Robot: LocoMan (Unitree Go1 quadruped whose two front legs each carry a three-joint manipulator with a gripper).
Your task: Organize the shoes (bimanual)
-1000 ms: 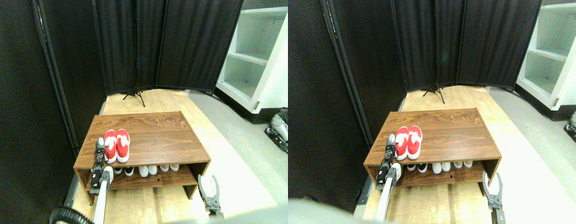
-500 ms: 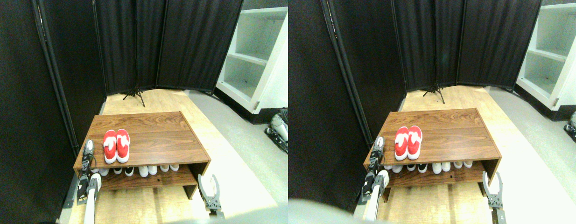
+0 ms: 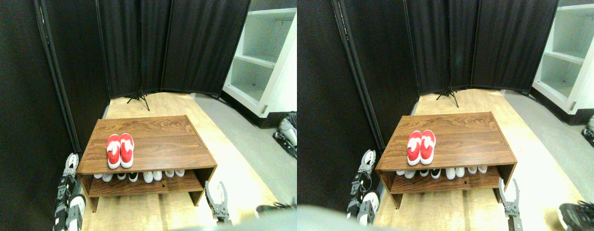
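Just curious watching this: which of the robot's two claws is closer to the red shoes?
Left. The left gripper hangs just off the rack's left edge, beside the red shoes; the right gripper sits lower, past the rack's front right corner.
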